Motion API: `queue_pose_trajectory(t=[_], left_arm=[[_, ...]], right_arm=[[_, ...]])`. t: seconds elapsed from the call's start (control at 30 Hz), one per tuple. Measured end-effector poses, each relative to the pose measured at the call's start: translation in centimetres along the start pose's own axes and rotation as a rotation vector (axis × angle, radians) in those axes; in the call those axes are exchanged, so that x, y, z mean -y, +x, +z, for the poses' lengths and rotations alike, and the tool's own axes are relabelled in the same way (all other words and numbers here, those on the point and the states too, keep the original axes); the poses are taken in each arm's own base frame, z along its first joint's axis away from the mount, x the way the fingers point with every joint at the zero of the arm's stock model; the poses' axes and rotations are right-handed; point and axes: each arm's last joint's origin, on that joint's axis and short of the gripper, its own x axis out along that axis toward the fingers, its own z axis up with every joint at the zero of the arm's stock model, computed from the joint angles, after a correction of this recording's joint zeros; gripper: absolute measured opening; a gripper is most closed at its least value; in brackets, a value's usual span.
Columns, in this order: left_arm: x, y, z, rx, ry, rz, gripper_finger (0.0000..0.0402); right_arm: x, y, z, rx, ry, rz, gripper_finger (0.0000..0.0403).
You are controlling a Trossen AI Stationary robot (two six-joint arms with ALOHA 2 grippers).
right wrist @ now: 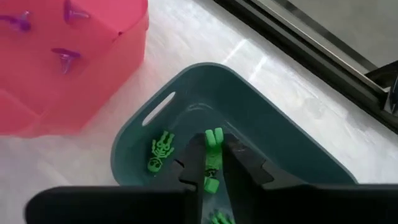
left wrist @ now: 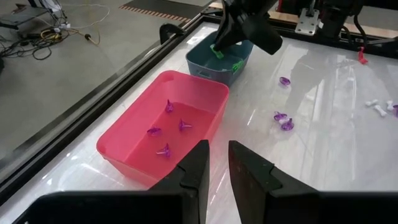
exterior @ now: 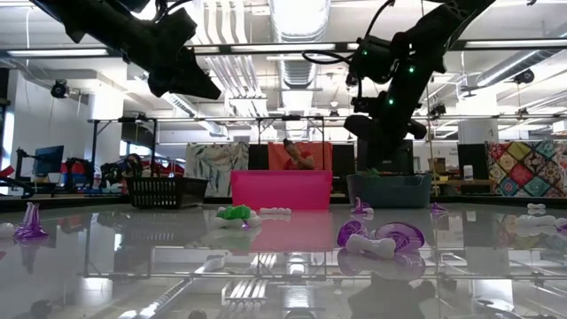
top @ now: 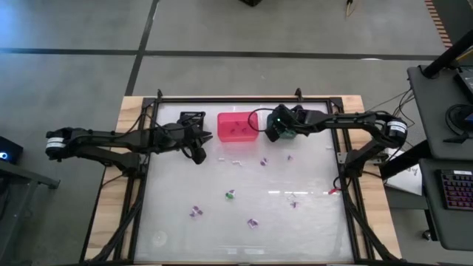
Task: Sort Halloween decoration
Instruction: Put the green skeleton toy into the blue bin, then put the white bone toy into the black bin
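The Halloween decoration is tiny trinkets. Purple ones (top: pixel 196 211), a green one (top: pixel 230 194) and white ones (top: pixel 238 159) lie scattered on the glass table. Several purple ones (left wrist: pixel 181 125) lie in the pink bin (top: pixel 236 126). My right gripper (right wrist: pixel 213 142) hangs over the teal bin (right wrist: pixel 280 134), shut on a green skeleton figure (right wrist: pixel 212 160). Another green skeleton (right wrist: pixel 158 153) lies on the bin's floor. My left gripper (left wrist: pixel 217 149) hovers just to the left of the pink bin, next to the black bin (top: pixel 191 118), its fingers a narrow gap apart with nothing between them. My right gripper has the green skeleton figure between its two fingers, pinched by its long sides (right wrist: pixel 214 144). The fingers slant down into the teal bin from the table's right and lie along the figure. The figure is clear of the bin's floor.
The black, pink and teal bins stand in a row along the table's far side. A raised black frame (top: pixel 344 185) runs round the glass. The near half of the table holds only scattered trinkets, among them purple ones (top: pixel 253 222) and a white bone (left wrist: pixel 371 103).
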Motion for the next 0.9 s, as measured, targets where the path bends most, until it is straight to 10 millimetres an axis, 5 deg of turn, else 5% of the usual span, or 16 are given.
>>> queue_pose_trajectory(t=[0.4, 0.73, 0.9], left_arm=[[0.0, 0.0, 0.0, -0.001, 0.000, 0.000, 0.0043], [0.0, 0.0, 0.0, -0.005, 0.002, 0.000, 0.0043], [0.0, 0.0, -0.2, -0.018, 0.012, 0.002, 0.0043]], right_arm=[[0.3, -1.0, -0.1, -0.092, 0.049, 0.020, 0.0124], [2.3, -5.5, -0.6, -0.502, 0.099, -0.226, 0.0064], [3.3, -6.0, -2.3, -0.625, 0.119, -0.351, 0.0018]])
